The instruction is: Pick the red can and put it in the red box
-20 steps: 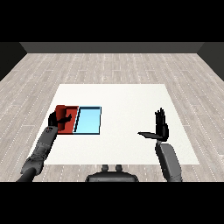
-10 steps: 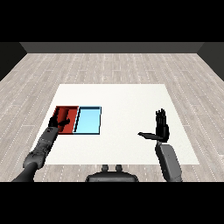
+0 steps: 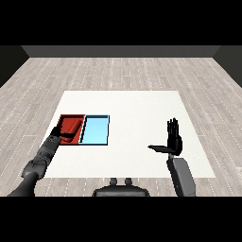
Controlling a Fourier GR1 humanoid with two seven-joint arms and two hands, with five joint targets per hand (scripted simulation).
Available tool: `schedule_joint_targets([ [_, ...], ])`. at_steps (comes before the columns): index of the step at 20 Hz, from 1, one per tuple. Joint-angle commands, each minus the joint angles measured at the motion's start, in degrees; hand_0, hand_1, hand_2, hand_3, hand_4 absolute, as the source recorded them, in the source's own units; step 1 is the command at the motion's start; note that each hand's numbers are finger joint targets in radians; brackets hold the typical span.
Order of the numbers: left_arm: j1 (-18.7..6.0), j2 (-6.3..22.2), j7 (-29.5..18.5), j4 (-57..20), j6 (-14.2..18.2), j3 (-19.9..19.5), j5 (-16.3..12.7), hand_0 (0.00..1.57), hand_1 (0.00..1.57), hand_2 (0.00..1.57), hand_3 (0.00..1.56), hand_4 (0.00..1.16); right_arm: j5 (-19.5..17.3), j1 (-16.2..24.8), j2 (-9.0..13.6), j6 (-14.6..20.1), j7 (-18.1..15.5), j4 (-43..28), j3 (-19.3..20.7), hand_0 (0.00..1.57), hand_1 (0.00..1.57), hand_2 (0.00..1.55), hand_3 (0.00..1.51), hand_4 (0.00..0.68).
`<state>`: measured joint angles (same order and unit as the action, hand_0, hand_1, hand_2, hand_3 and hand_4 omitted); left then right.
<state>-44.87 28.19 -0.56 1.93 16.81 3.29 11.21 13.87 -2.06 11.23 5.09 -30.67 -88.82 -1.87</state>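
Spreading across the middle of the head view, the white table [image 3: 137, 108] sits on a grey plank floor [image 3: 118, 71] and carries 2 trays side by side toward its 9 o'clock side.

The light blue tray [image 3: 95, 131] lies nearer the table's centre, and the red tray [image 3: 71, 124] touches its 9 o'clock edge, both trays flat on the white surface.

The left forearm [image 3: 40, 163] rises from the 7 o'clock corner of the view and points toward 1 o'clock, ending over the red tray's near corner. The right forearm [image 3: 180, 176] comes up from about 5 o'clock, standing well apart from both trays.

The right hand [image 3: 174, 140] is held upright at about 4 o'clock from the table's centre, fingers straight and pointing toward 12 o'clock, thumb stretched out toward 9 o'clock; it is released and grasps nothing.

The left hand [image 3: 60, 135] lies over the 9 o'clock edge of the red tray. Whether its fingers are curled or relaxed cannot be told, since the dark hand blends with the tray's rim.

The red can [image 3: 71, 135] appears as a rounded red shape lying inside the red tray, just beside the left hand at its 3 o'clock side. Whether hand and can touch cannot be told.
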Motion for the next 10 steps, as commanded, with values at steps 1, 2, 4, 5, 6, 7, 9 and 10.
schedule_joint_targets([
  [1,-1.69,-0.76,3.21,-0.94,0.22,-0.88,-0.65,0.0,0.0,0.0,0.0,0.0,1.13,1.42,1.56,-1.76,-0.07,-1.78,1.27,0.0,0.0,0.0,0.0,0.0],
  [2,0.91,-0.17,0.29,-0.03,1.47,-2.13,-1.83,0.0,0.0,0.0,0.0,0.0,0.46,0.41,1.05,-1.72,-0.68,0.56,1.13,0.0,0.0,0.0,0.0,0.0],
  [4,2.8,1.06,-7.21,3.6,4.46,-5.89,-5.55,0.0,0.0,0.0,0.0,0.0,0.34,1.51,-0.17,-0.88,-0.22,-2.16,-0.02,0.0,0.0,0.0,0.0,0.0],
  [5,2.46,0.57,-10.15,5.79,7.23,-8.66,-8.26,0.0,0.0,0.0,0.0,0.0,1.87,-0.07,1.95,-3.31,-0.15,-0.81,1.57,0.0,0.0,0.0,0.0,0.0],
  [6,1.94,0.17,-12.43,7.4,6.98,-10.47,-10.02,0.0,0.0,0.0,0.0,0.0,0.2,1.13,-0.13,-1.28,-1.62,-1.56,0.17,0.0,0.0,0.0,0.0,0.0],
  [7,2.93,-1.25,-17.53,10.26,6.65,-14.09,-13.75,0.0,0.0,0.0,0.0,0.0,0.71,-0.33,0.7,-1.88,-0.7,-0.92,0.7,0.0,0.0,0.0,0.0,0.0],
  [9,2.28,-3.0,-24.41,14.98,4.27,-17.6,-17.54,0.0,0.0,0.0,0.0,0.0,0.33,1.39,0.17,-1.99,-1.09,-1.48,-0.23,0.0,0.0,0.0,0.0,0.0],
  [10,1.94,-3.07,-28.37,17.92,2.23,-18.37,-18.58,0.0,0.0,0.0,0.0,0.0,0.72,1.07,0.22,-3.09,-1.57,-1.72,-0.64,0.0,0.0,0.0,0.0,0.0],
])
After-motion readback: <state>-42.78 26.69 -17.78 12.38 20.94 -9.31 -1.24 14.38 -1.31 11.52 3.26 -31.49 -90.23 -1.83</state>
